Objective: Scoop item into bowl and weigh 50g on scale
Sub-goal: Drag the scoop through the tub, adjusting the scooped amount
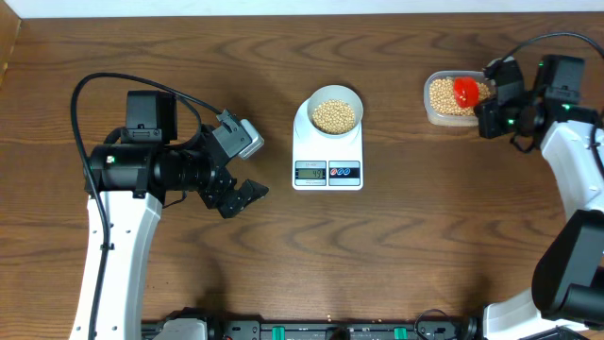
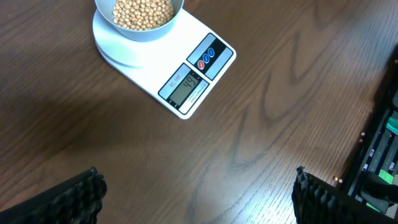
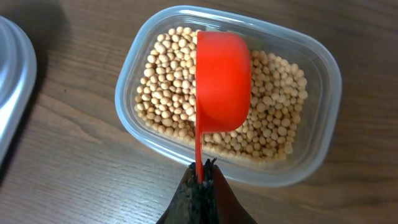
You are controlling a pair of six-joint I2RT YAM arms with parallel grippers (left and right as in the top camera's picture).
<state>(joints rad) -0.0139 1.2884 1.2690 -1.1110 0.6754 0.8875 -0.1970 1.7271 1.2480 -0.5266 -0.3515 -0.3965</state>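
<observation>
The pale blue-grey bowl (image 1: pixel 334 113) (image 2: pixel 142 17), full of tan beans (image 1: pixel 333 115), stands on the white scale (image 1: pixel 327 156) (image 2: pixel 186 62) at the table's middle, its display lit. My left gripper (image 1: pixel 247 172) (image 2: pixel 199 193) hovers open left of the scale, with nothing between its fingers. At the far right, my right gripper (image 1: pixel 488 94) (image 3: pixel 202 171) is shut on the thin handle of a red scoop (image 3: pixel 222 81) (image 1: pixel 465 91). The scoop is turned on its side over the beans (image 3: pixel 273 118) in a clear plastic tub (image 3: pixel 323 81) (image 1: pixel 434 111).
The scale's edge (image 3: pixel 12 93) shows at the left of the right wrist view. Black equipment with cables (image 2: pixel 379 162) lines the table's front edge.
</observation>
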